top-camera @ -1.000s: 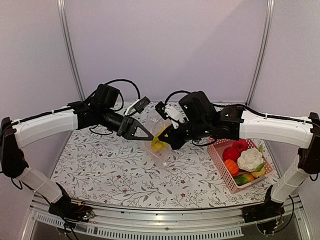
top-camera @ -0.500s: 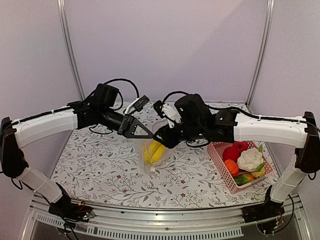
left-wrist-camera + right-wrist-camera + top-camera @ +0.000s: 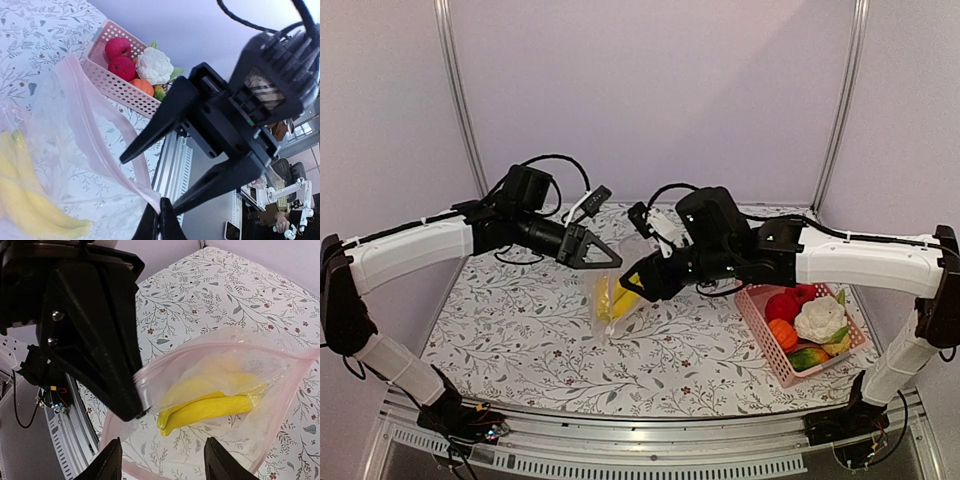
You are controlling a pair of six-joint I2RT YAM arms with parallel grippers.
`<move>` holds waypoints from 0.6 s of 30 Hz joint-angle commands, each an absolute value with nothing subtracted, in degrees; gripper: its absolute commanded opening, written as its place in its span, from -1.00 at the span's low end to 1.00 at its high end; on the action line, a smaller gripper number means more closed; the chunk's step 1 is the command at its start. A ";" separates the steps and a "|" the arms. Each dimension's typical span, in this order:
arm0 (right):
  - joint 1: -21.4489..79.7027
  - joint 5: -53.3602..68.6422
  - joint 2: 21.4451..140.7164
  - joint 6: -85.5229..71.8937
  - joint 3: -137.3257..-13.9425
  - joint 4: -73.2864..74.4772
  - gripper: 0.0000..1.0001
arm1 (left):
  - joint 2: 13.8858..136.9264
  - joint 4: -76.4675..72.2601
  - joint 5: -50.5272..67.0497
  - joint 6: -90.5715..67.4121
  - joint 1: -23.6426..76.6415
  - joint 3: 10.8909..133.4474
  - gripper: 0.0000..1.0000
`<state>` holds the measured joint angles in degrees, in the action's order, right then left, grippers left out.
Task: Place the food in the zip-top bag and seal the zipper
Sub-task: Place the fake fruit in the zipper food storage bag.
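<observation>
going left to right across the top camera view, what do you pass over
left arm → zip-top bag with the banana inside → pink basket of toy food. The left pincer and right pincer overlap the bag, so they are left out.

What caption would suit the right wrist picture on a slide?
The left gripper pinches the clear bag open by its rim, banana inside; the right gripper waits open at its mouth.
</observation>
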<state>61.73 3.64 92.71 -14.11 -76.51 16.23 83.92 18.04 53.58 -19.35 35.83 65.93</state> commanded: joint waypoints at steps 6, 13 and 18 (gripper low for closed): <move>62.30 13.89 82.95 -17.29 -71.76 16.32 0.37 | 84.36 24.00 39.78 -18.50 32.79 66.92 -1.00; 62.14 0.99 75.54 -19.46 -69.97 23.33 0.55 | 84.08 25.02 37.62 -17.96 32.52 67.10 -1.00; 60.24 -13.11 73.08 -22.10 -69.54 33.39 0.60 | 83.46 25.44 37.05 -17.33 32.52 67.19 -1.00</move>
